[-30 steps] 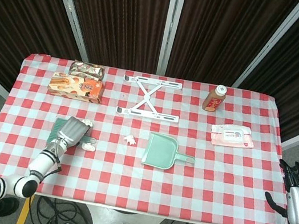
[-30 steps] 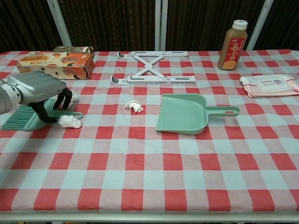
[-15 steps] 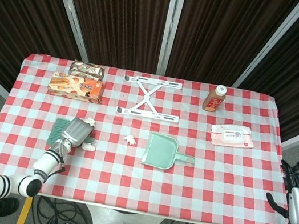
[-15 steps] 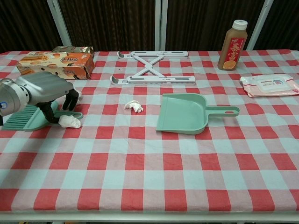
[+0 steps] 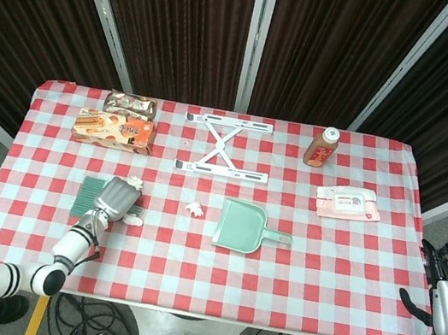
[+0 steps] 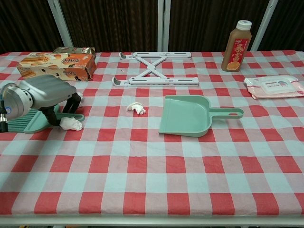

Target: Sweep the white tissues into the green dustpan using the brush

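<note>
Grey left robot hand [image 6: 45, 91], fingers curled down around the green brush [image 6: 28, 120] handle, beside a tissue [image 6: 71, 124].

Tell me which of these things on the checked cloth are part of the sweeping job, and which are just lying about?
For the job:
- brush, under the left robot hand
- white tissues
- green dustpan

Just lying about:
- snack boxes
- white folding stand
- drink bottle
- pack of wipes
</note>
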`<state>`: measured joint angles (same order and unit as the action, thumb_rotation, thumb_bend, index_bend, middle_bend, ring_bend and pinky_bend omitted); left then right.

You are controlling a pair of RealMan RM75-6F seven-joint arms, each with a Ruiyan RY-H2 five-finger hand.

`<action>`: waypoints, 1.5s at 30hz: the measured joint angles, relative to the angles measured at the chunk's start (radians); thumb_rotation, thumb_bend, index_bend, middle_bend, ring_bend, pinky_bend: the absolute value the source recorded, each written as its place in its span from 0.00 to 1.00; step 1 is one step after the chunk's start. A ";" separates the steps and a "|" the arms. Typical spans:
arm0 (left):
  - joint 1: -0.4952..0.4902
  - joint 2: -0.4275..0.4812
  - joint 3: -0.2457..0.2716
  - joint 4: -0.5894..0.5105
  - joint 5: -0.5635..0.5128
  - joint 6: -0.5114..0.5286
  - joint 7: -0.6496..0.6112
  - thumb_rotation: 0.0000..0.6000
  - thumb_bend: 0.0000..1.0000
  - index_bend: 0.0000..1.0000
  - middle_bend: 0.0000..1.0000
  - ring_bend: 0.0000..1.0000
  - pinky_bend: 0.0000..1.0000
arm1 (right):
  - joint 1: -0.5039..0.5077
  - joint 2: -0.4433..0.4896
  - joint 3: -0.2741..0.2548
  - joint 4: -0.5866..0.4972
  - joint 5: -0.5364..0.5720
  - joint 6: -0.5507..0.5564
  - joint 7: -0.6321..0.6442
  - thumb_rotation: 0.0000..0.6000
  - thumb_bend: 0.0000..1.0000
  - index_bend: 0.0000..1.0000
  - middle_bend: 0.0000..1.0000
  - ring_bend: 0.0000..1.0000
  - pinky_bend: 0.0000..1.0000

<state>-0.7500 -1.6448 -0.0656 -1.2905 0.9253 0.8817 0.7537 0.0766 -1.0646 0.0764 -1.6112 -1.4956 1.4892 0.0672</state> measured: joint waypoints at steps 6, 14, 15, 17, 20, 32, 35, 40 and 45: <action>-0.002 -0.004 0.006 0.004 0.001 0.012 -0.003 1.00 0.30 0.52 0.53 0.79 0.94 | 0.000 -0.001 0.000 0.002 0.003 -0.004 0.001 1.00 0.13 0.08 0.22 0.05 0.12; 0.002 -0.009 0.012 0.021 0.030 0.019 -0.041 1.00 0.37 0.55 0.56 0.80 0.94 | 0.000 0.001 -0.001 -0.005 0.004 -0.007 -0.005 1.00 0.13 0.08 0.23 0.05 0.12; 0.005 -0.008 0.012 0.021 0.041 0.023 -0.054 1.00 0.38 0.55 0.56 0.81 0.94 | 0.001 0.002 -0.002 -0.007 0.003 -0.010 -0.008 1.00 0.14 0.08 0.23 0.05 0.12; 0.009 -0.003 0.011 0.020 0.064 0.033 -0.082 1.00 0.39 0.56 0.57 0.81 0.94 | 0.003 0.004 -0.003 -0.010 0.002 -0.015 -0.011 1.00 0.14 0.08 0.23 0.05 0.12; 0.021 0.014 0.010 0.015 0.113 0.056 -0.146 1.00 0.39 0.57 0.58 0.81 0.94 | 0.010 0.006 -0.007 -0.015 -0.003 -0.031 -0.019 1.00 0.15 0.08 0.25 0.05 0.12; 0.096 0.149 -0.024 -0.014 0.289 0.144 -0.621 1.00 0.41 0.57 0.58 0.81 0.93 | 0.138 -0.019 -0.015 -0.069 -0.031 -0.232 -0.116 1.00 0.22 0.21 0.35 0.13 0.24; 0.119 0.179 -0.030 -0.009 0.348 0.178 -0.756 1.00 0.41 0.57 0.58 0.81 0.93 | 0.183 -0.050 -0.001 -0.083 0.003 -0.296 -0.191 1.00 0.22 0.22 0.36 0.14 0.25; 0.157 0.224 -0.032 -0.016 0.446 0.245 -0.930 1.00 0.41 0.57 0.58 0.81 0.93 | 0.271 -0.143 0.036 -0.092 0.120 -0.402 -0.356 1.00 0.22 0.28 0.39 0.16 0.26; 0.182 0.259 -0.019 -0.052 0.513 0.288 -0.966 1.00 0.41 0.57 0.58 0.80 0.92 | 0.365 -0.276 0.076 -0.066 0.245 -0.474 -0.476 1.00 0.22 0.30 0.42 0.18 0.28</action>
<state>-0.5679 -1.3856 -0.0845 -1.3425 1.4381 1.1695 -0.2128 0.4419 -1.3403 0.1526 -1.6770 -1.2509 1.0147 -0.4091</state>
